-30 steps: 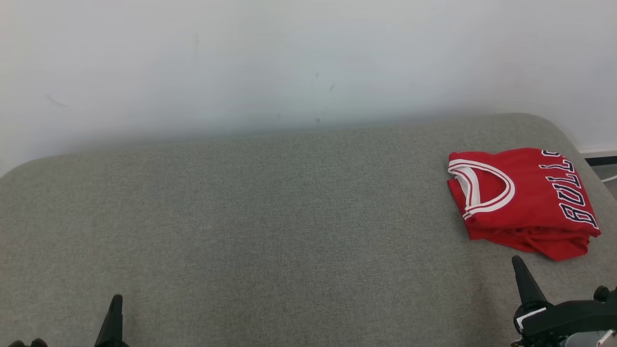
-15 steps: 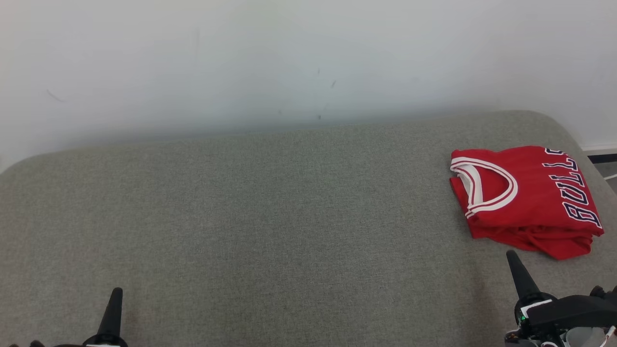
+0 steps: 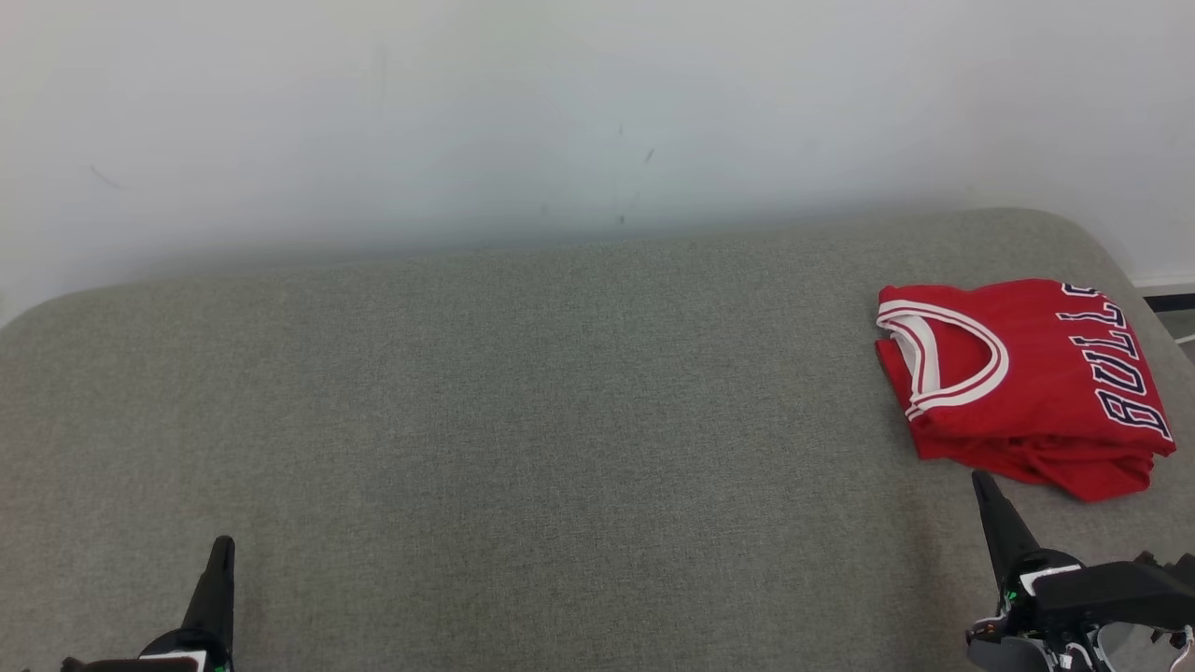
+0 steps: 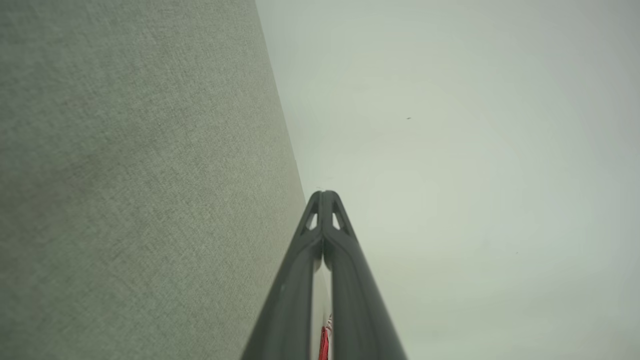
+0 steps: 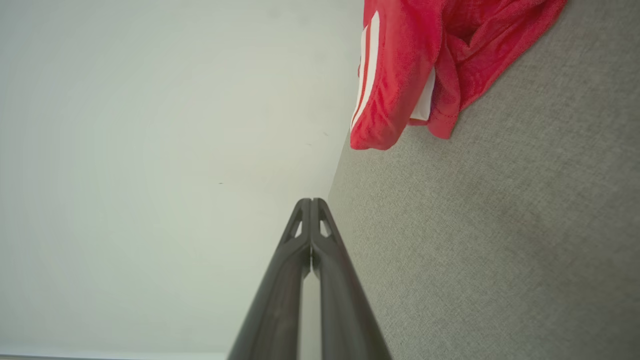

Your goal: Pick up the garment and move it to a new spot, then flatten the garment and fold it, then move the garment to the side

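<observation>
The garment, a red jersey with white trim and dark lettering, lies folded at the far right of the grey surface. Its folded edge fills the top right of the right wrist view as the garment. My right gripper is shut and empty, its tip just in front of the jersey's near edge and apart from it; it shows with tips pressed together as the right gripper. My left gripper is shut and empty at the lower left, far from the jersey, and its tips meet as the left gripper.
A pale wall rises behind the grey surface. The surface curves away at its right end, where a dark baseboard strip and floor show beyond the jersey.
The whole head picture has shifted slightly, so the camera moved. Both grippers reach a little further up the view than a second ago. The jersey lies as before.
</observation>
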